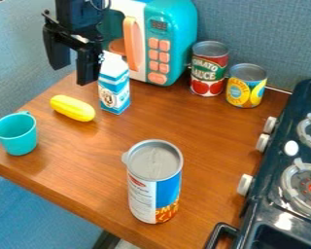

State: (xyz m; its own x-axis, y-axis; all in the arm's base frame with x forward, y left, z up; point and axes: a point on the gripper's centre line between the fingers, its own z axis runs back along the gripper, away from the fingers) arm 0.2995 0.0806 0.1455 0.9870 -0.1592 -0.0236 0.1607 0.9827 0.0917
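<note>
Camera view: at half past ten on the frame's clock face, the black claw (73,76) is hanging released, its two fingers standing apart. Near it, toward eleven, a blue-and-white carton (114,90) is standing upright on the counter (207,146). A yellow toy (72,108) is lying at the carton's eight o'clock. A teal cup (16,136) is sitting at nine, a tall can (155,187) at six, a toy microwave (174,22) at twelve, a red-labelled can (209,73) at one, a yellow-labelled can (246,90) at two, and a toy stove (268,194) is occupying three to five.
</note>
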